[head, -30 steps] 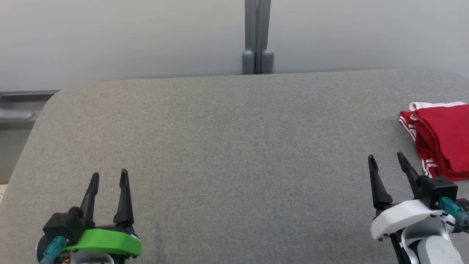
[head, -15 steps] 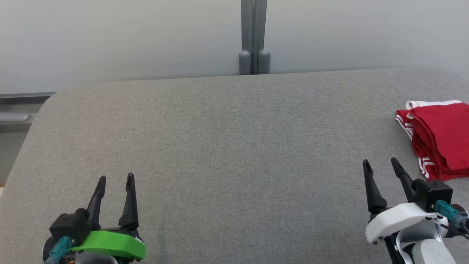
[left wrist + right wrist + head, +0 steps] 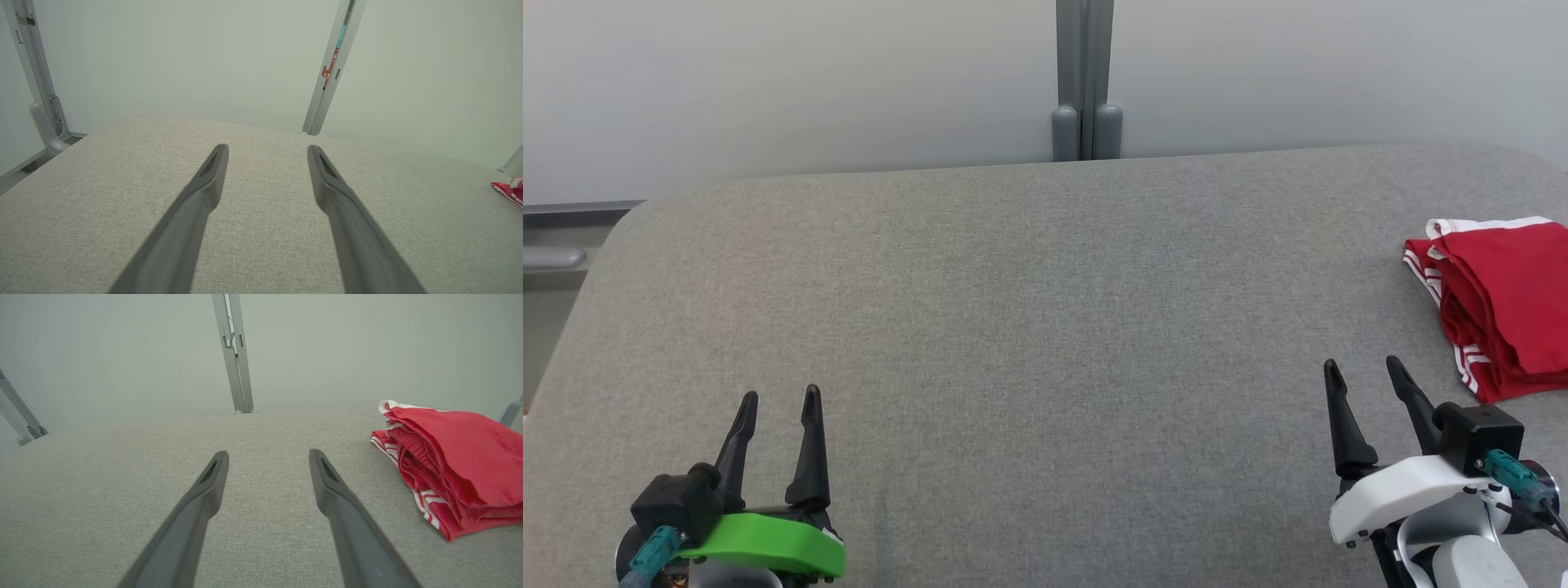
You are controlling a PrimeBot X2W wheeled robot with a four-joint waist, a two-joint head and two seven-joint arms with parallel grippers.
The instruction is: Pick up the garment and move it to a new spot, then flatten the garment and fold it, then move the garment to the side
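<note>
- Head view: a broad grey cloth-topped table [image 3: 1029, 327]; a grey metal post [image 3: 1085, 82] stands behind it, out of my way.
- The folded red fabric garment, white-striped [image 3: 1503, 302], lies far right: soft, light and floppy, I judge; I'd pinch its near edge.
- My right gripper [image 3: 1362, 364], near it, and my left gripper [image 3: 780, 394] gape wide, empty.
</note>
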